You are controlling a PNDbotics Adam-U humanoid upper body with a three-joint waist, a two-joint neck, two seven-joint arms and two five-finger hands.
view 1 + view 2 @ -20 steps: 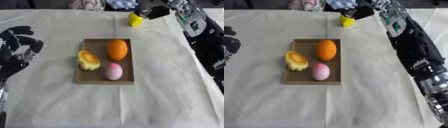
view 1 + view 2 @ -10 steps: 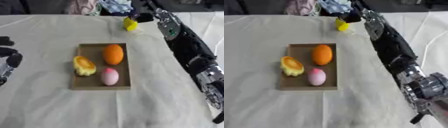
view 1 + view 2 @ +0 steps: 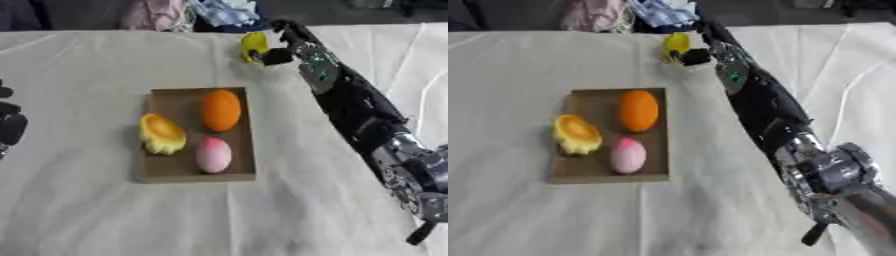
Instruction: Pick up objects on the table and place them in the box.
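White cloth [image 3: 105, 210] is covering the whole table in the left eye view, with bundled clothing [image 3: 188, 12] lying along its far edge and the left hand [image 3: 10, 125] showing at the left border, its fingers too cut off to tell. Across the cloth in the right eye view, the right hand [image 3: 702, 47] is reaching far out and pinching a yellow object [image 3: 676, 44] near the far edge, while the flat brown box [image 3: 579, 170] is sitting mid-table holding an orange fruit [image 3: 638, 110], a yellow piece [image 3: 576, 134] and a pink egg shape [image 3: 627, 155].

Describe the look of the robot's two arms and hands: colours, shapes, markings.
The right arm is a long black limb with a small green-lit marking on its forearm and silver metal joints near the shoulder. Its right hand is black with slim fingers. Only black finger shapes of the left hand show at the view's left edge; its arm is out of sight.
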